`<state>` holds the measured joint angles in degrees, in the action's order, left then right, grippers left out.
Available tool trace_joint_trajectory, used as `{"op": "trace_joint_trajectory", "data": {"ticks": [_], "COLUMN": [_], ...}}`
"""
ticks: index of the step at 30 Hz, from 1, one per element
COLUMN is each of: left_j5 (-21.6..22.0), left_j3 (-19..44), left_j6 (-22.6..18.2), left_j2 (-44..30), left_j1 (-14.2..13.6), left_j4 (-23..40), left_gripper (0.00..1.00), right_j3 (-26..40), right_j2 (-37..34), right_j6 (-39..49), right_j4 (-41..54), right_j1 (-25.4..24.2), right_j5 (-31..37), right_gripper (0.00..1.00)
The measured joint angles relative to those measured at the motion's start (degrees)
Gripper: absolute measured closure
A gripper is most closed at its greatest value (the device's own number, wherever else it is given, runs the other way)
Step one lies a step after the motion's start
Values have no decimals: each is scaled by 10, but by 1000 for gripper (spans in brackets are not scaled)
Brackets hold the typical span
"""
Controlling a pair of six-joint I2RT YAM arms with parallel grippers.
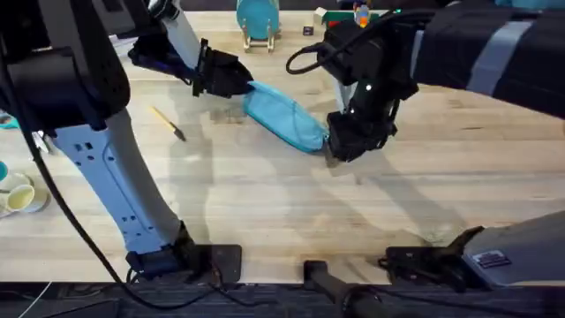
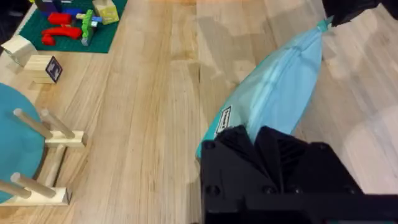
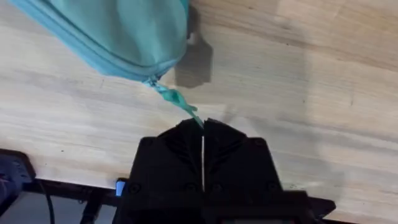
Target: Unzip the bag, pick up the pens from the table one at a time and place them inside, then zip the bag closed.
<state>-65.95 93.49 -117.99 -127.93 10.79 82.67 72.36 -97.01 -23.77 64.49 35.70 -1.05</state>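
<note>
The light teal bag is held slanted above the pale wooden table, its zipper closed up to the end where the pull sits. My left gripper is shut on the bag's far-left end, and the left wrist view has its fingers clamped over the bag. My right gripper is at the bag's near-right end. In the right wrist view it is shut on the teal zipper pull, which trails from the bag. The pens are out of view.
A thin yellow stick with a dark tip lies left of the bag. A teal disc on a wooden stand is at the back. A green mat with bricks and wooden blocks lie farther off. Cups sit at the left edge.
</note>
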Motion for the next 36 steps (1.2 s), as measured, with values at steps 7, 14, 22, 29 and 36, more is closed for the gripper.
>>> {"op": "trace_joint_trajectory", "data": {"ticks": [7, 14, 22, 29, 36], "left_j5": [0, 0, 0, 1, 1], "left_j3": [0, 0, 0, 0, 0], "left_j6": [0, 0, 0, 0, 0], "left_j2": [0, 0, 0, 0, 0], "left_j1": [0, 0, 0, 0, 0], "left_j4": [0, 0, 0, -1, -1], "left_gripper": [959, 959, 959, 959, 959], "right_j3": [0, 0, -1, -3, -3], "right_j2": [0, 1, 73, 76, 76], "right_j6": [0, 0, -7, -7, -7], "right_j4": [0, 7, 37, 83, 75], "right_j1": [0, 0, 0, 0, 0], "right_j5": [-3, -3, 2, 24, 32], "right_gripper": [968, 967, 967, 967, 967]}}
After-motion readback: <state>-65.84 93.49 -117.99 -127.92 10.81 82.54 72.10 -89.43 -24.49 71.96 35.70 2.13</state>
